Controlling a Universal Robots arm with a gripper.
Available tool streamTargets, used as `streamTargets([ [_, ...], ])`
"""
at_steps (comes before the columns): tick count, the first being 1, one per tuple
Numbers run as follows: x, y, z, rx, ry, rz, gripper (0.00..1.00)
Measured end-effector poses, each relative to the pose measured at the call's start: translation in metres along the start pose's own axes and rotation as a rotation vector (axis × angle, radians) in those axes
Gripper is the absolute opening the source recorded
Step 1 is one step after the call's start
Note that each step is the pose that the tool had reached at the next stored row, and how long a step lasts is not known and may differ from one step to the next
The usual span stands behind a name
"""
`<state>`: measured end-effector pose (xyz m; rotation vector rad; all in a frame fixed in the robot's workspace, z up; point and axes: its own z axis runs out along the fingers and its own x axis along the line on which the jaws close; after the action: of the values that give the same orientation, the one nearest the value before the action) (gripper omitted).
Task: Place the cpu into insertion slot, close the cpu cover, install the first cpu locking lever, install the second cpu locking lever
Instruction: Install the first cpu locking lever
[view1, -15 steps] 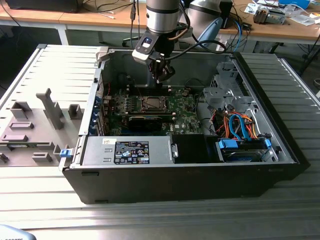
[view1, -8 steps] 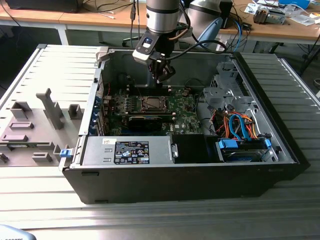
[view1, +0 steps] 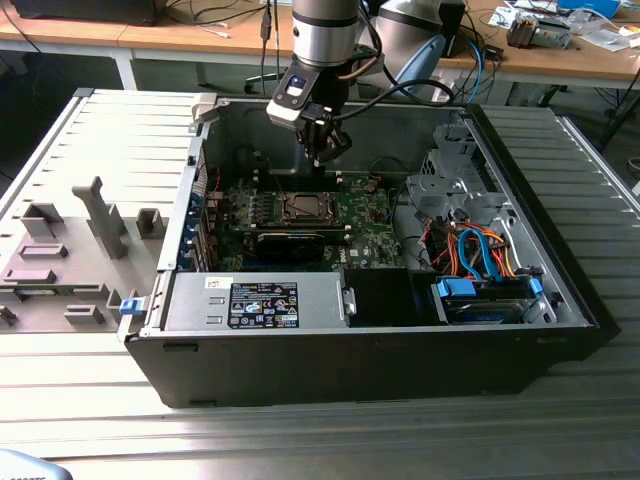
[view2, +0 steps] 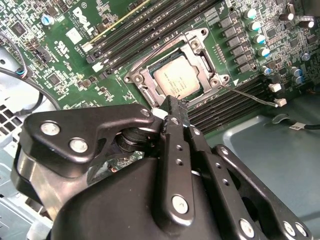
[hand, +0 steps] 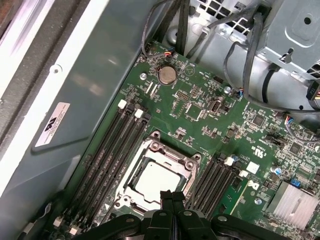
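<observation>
In the exterior view my gripper (view1: 322, 152) hangs inside the open computer case, just above the insertion slot (view1: 303, 207) on the green board. The cpu (view2: 181, 78) (hand: 152, 181) lies silvery in the slot. The cpu cover (view2: 144, 84) (hand: 167, 156) lies flat around it, so the chip shows through its window. In both wrist views my gripper (view2: 172, 106) (hand: 172, 196) is shut with nothing in it, its tips over the slot's edge. A thin wire locking lever (view2: 250, 94) sticks out from one socket corner across the memory slots. Another lever (view2: 150, 56) runs along the opposite side.
Rows of black memory slots (hand: 112, 150) flank the socket on both sides. A long black card (view1: 290, 241) lies in front of it, with a grey drive cage (view1: 455, 190) and coloured cables (view1: 480, 250) at the exterior view's right. The case wall (hand: 95, 95) stands close by.
</observation>
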<state>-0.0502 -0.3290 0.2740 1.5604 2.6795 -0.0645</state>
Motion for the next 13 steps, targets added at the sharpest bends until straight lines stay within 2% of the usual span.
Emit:
streamTargets([
  [13,0.0000,0.0000,0.0000,-0.0019,-0.0005,-0.034,0.11],
])
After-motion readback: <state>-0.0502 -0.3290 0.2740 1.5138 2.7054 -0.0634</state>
